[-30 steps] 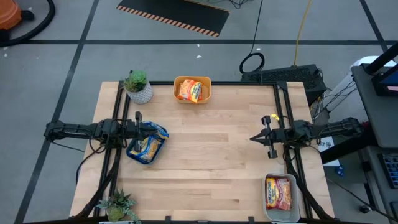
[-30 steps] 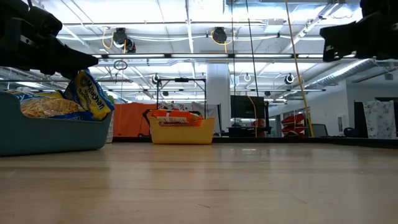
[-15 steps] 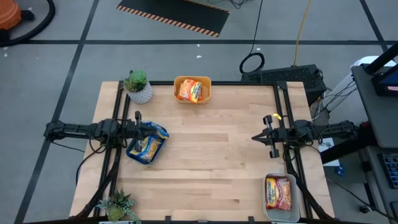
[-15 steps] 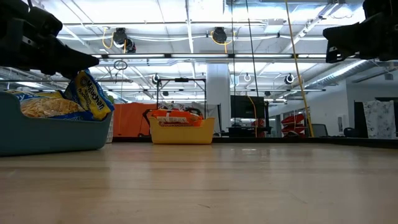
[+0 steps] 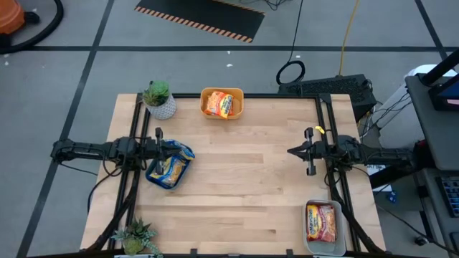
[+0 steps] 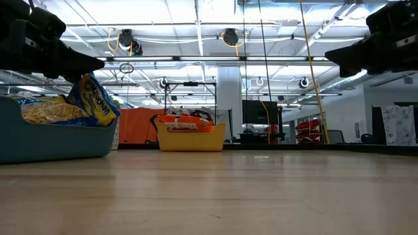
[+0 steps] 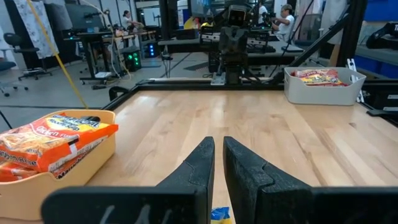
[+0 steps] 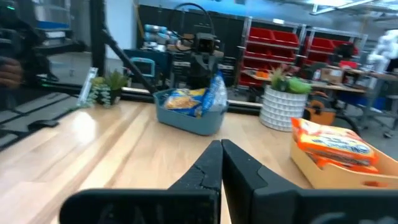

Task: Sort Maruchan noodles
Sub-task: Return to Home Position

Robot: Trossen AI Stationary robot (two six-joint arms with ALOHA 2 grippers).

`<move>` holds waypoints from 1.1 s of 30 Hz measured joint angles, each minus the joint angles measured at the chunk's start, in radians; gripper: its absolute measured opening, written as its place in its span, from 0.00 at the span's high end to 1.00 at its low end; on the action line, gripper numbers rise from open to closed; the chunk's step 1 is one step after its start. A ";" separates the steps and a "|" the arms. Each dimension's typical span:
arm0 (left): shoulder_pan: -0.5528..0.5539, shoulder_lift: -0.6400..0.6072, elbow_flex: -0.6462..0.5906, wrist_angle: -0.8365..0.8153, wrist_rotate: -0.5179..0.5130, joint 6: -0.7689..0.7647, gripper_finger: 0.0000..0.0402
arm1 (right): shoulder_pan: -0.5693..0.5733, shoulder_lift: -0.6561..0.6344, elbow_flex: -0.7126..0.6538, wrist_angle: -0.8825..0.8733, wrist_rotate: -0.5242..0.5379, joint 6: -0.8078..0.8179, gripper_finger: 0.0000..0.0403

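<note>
Seen from above, the left gripper [image 5: 171,148] hides part of the blue bin [image 5: 152,177], so its noodle packets [image 5: 171,169] can't be counted; at table level that bin runs off the left edge

The right claw [image 5: 290,151] has slid a little toward the far edge of the tabletop [image 5: 244,186]; in the low view it now hangs a bit lower and reaches further in.

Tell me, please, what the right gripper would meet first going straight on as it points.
The right gripper points across bare table at the blue bin of noodle packs, under the left gripper; likely the bin first, though its height may carry it over.
</note>
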 joint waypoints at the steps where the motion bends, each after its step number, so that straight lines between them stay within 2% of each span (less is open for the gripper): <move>1: 0.000 0.000 0.000 0.000 0.000 -0.002 0.90 | -0.011 0.000 0.000 0.001 -0.020 0.002 1.00; 9: 0.000 0.000 0.000 0.000 0.008 -0.002 0.90 | -0.039 0.001 0.000 -0.002 -0.022 -0.012 1.00; 13: 0.000 0.000 -0.002 0.011 0.158 0.039 0.90 | -0.039 0.001 0.000 -0.003 -0.021 0.006 1.00; 16: 0.015 -0.001 -0.002 0.009 0.149 0.054 0.90 | -0.039 0.001 0.000 -0.003 -0.022 0.006 1.00; 21: 0.086 -0.001 -0.002 0.011 0.171 0.071 0.90 | -0.039 0.001 0.000 0.002 -0.022 0.003 1.00; 27: 0.197 -0.003 -0.002 0.075 0.285 0.054 0.90 | -0.038 0.001 0.000 0.003 -0.022 0.003 1.00; 33: 0.275 -0.003 -0.002 0.014 0.291 0.028 0.90 | -0.038 0.001 0.000 0.005 -0.022 0.003 1.00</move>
